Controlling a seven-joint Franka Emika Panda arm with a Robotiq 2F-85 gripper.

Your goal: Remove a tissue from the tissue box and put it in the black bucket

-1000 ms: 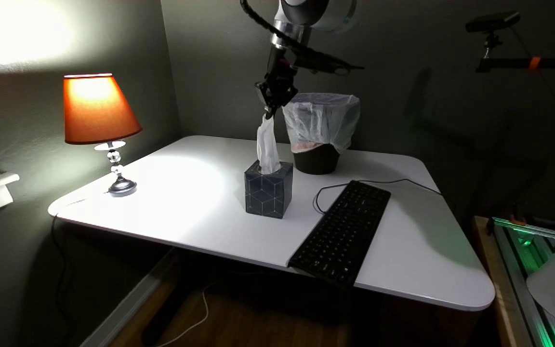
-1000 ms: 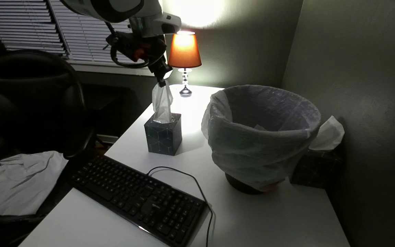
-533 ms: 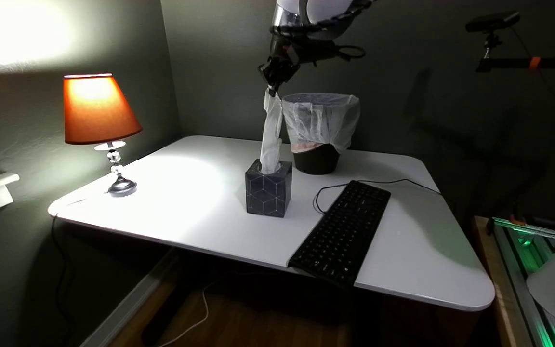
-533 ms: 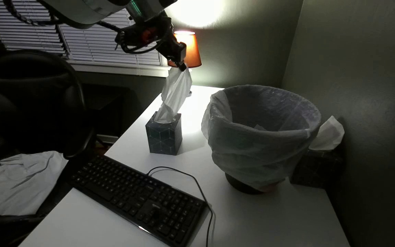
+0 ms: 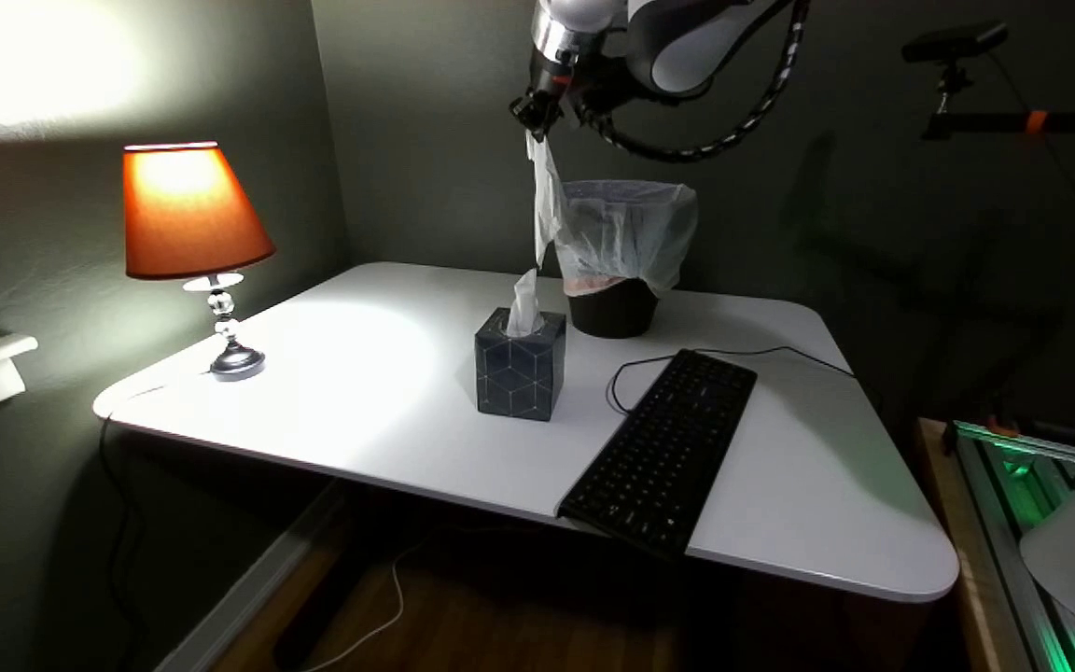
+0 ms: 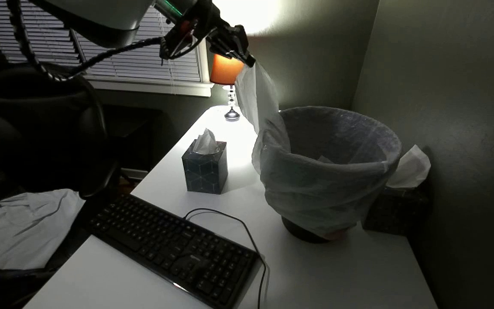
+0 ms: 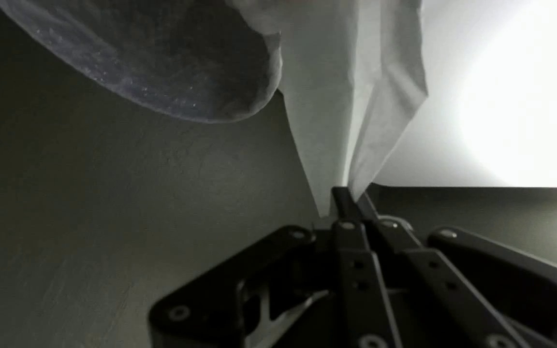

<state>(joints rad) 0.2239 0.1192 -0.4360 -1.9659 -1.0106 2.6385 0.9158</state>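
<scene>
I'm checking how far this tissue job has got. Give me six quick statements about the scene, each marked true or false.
1. A translucent bag lines the black bucket. True.
2. The gripper holds a tissue. True.
3. That tissue lies loose inside the black bucket. False: it hangs from the gripper.
4. The tissue box stands upright on the table. True.
5. The gripped tissue's lower end is tucked into the tissue box. False: it hangs clear of the tissue box.
6. Nothing pokes out of the tissue box. False: a white tuft does.
</scene>
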